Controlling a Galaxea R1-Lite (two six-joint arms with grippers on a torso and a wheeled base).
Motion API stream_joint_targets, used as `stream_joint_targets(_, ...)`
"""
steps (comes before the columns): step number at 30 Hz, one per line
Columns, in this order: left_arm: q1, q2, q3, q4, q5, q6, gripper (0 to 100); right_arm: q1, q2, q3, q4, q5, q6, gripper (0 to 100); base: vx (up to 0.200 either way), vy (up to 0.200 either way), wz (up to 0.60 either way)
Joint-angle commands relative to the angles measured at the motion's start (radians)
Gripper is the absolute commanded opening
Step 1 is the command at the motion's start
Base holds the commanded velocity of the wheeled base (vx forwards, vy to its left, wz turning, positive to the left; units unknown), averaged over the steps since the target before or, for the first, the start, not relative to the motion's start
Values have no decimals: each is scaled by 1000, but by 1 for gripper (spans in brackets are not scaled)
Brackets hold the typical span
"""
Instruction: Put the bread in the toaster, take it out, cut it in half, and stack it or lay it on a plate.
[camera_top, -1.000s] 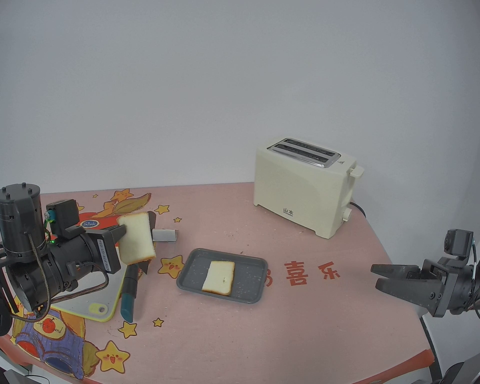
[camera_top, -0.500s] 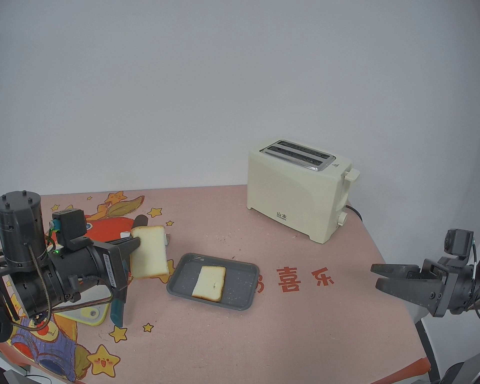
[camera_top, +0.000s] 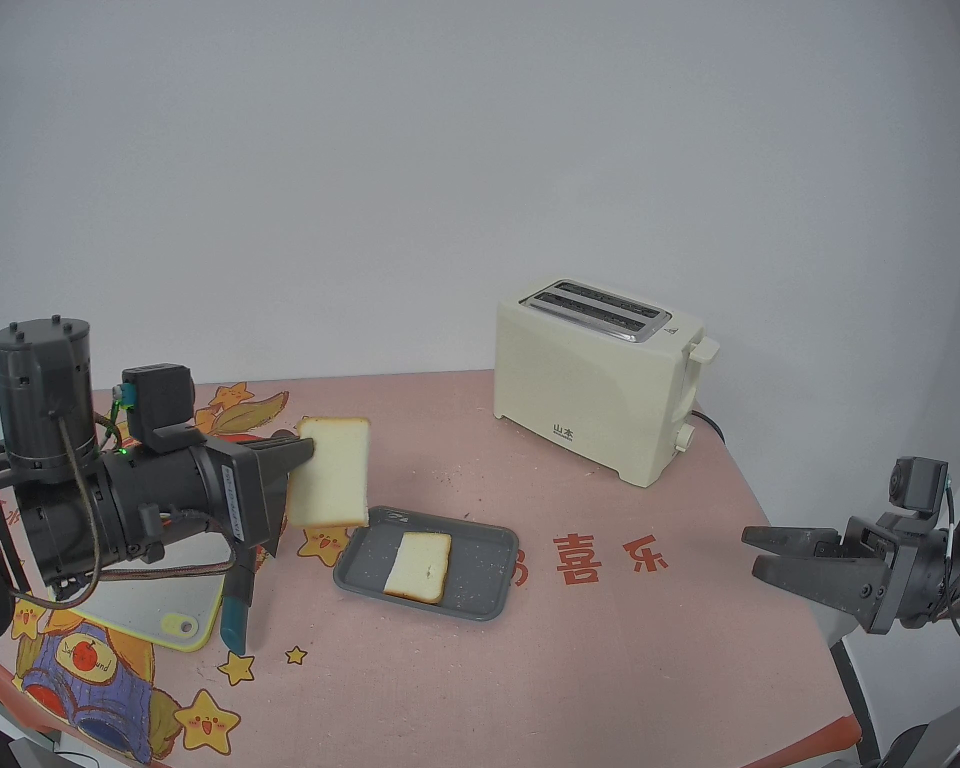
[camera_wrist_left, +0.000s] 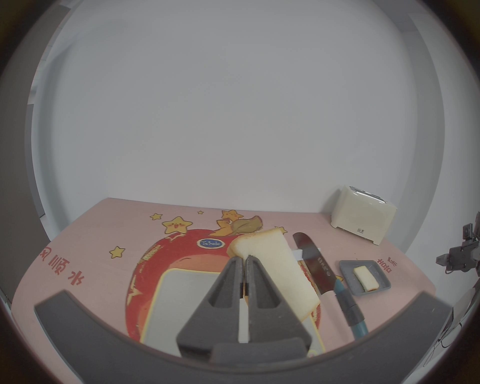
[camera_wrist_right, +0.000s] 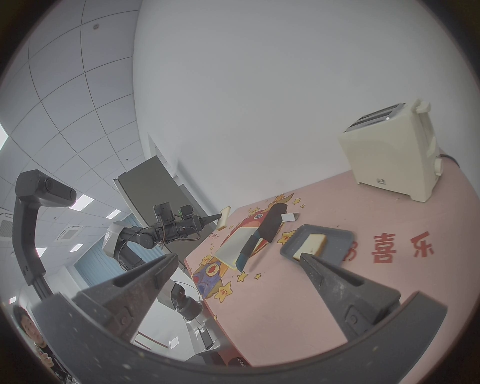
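My left gripper is shut on a half slice of bread, held upright in the air just left of the grey plate. In the left wrist view the bread slice sticks out past the closed gripper. Another half slice lies flat on the plate. The cream toaster stands at the back right with empty slots. My right gripper hovers open at the table's right edge, far from the bread; its fingers are spread wide.
A knife with a teal handle lies beside the white cutting board at the table's left. In the left wrist view the knife lies between the board and the plate. The toaster's cord runs off behind it.
The left gripper has carried the bread half up and to the right, from above the cutting board to the plate's left edge. The head view shifted early on. The right arm stayed still.
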Motion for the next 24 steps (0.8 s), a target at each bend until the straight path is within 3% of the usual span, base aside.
stream_joint_targets(1, -1, 103, -37, 6, -9, 4, 0, 12, 2, 2, 0, 1, 0, 100, 0, 0, 0)
stream_joint_targets(5, -1, 174, -55, 2, -23, 6, 0, 13, 2, 2, 0, 1, 0, 100, 0, 0, 0)
stream_joint_targets(7, 2, 197, -57, 2, -70, 6, 0, 13, 2, 2, 0, 1, 0, 100, 0, 0, 0)
stream_joint_targets(10, 3, 232, -54, 2, -92, 4, 0, 13, 2, 2, 0, 1, 0, 100, 0, 0, 0)
stream_joint_targets(24, 2, 362, 2, -4, -95, 6, 0, 15, 2, 3, 0, 1, 0, 100, 0, 0, 0)
